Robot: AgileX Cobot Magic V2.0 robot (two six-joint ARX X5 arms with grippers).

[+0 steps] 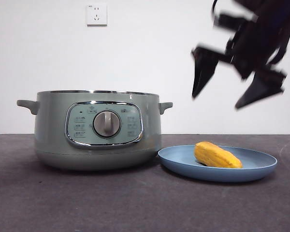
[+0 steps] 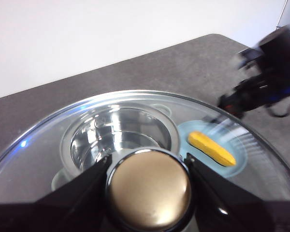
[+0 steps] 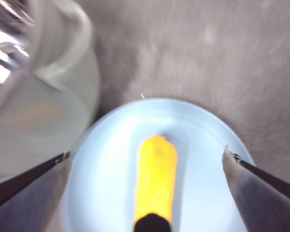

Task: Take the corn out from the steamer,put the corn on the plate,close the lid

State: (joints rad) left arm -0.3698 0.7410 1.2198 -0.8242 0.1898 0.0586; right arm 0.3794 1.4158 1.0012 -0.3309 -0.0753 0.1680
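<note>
The corn [image 1: 216, 155] is seen lying on its side in the plate [image 1: 261, 169], resting near the plate's middle, with bare blue rim showing at both ends. The plate sits on the table [image 1: 87, 203] just beside the steamer [image 1: 53, 140], their edges close but whether they touch cannot be told from the front view. The steamer stands open, its chrome rim bare on top, its dial facing the front edge of the table.

Above the plate the right gripper [image 1: 227, 94] is seen hanging in the air, blurred, its two jaws spread wide and gripping nothing. In the right wrist view the jaws are set well apart on either side of the corn [image 3: 156, 181], the plate [image 3: 106, 159] filling the space between them, and one steamer handle [image 3: 67, 43] is caught at the side. Clear air is seen between the jaw tips and the corn.

The lid [image 2: 43, 159] is held by the left gripper [image 2: 149, 191], both jaws clamped against the knob [image 2: 149, 193] from either side. Through the glass, the steamer's shiny open bowl [image 2: 118, 137] is seen below, with the plate [image 2: 183, 135] and corn [image 2: 211, 148] beside it. The right gripper [image 2: 251, 96] is also caught there, blurred, over the plate's far side.

A wide stretch of open table lies in front of steamer and plate, toward the front edge. A wall socket [image 1: 96, 14] is seen behind.
</note>
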